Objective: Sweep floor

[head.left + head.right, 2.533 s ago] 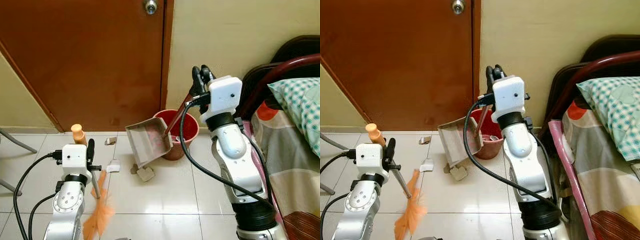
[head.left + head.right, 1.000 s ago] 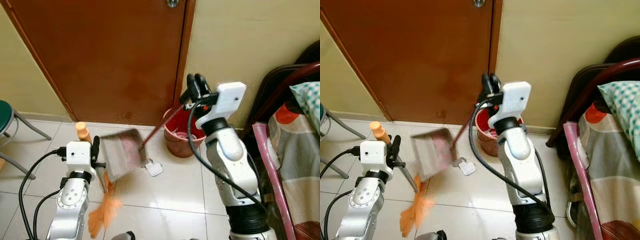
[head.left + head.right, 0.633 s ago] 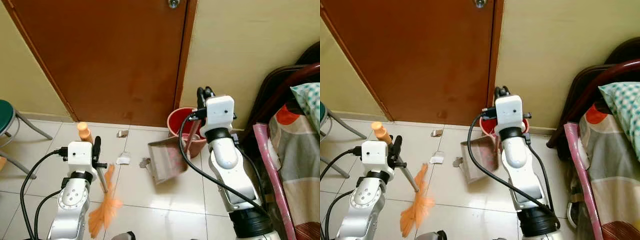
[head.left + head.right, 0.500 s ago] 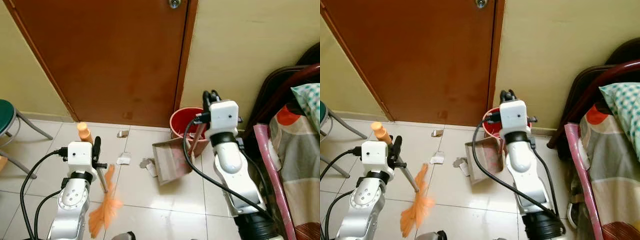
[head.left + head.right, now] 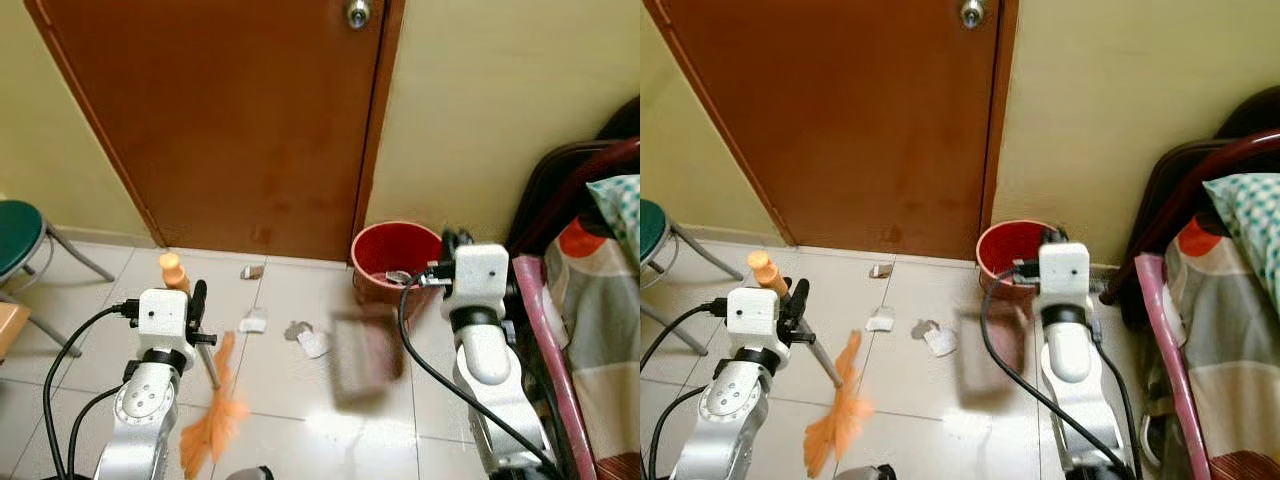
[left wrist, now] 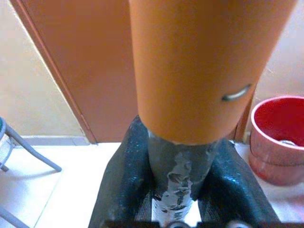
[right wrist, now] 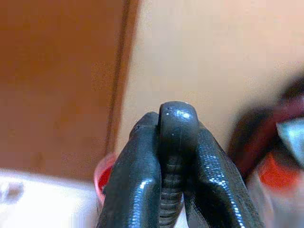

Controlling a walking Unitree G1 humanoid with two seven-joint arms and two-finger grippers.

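At the far left of the brown wooden door [image 5: 240, 120], a green-seated metal stool [image 5: 25, 235] is standing on the pale tiled floor [image 5: 280, 390]. Nearer the door, the left hand [image 6: 176, 180] is gripping the grey shaft of an orange-handled broom [image 5: 205, 385], its two black fingers [image 6: 124, 175] pressing against either side of the shaft just under the orange grip. The broom is leaning with its orange bristles resting on the floor below the hand, apparently so that it is ready to push litter along the tiles. Just below the door, small scraps of paper litter [image 5: 253, 320] are lying scattered on the floor, near the bristles but not touching them. Further right, a blurred grey-brown dustpan [image 5: 365, 355] is hanging low over the floor, near the scraps, probably being brought down to receive them. Beside the door frame, a round red plastic bucket [image 5: 395, 265] is standing against the cream wall, seemingly placed there to take the sweepings. The right hand [image 7: 164, 156] is clenching a black rounded handle between its fingers, just beside the bucket; this is presumably the dustpan's long handle. At the far right, a bed with a patterned cover [image 5: 600, 300] is bordering the floor.
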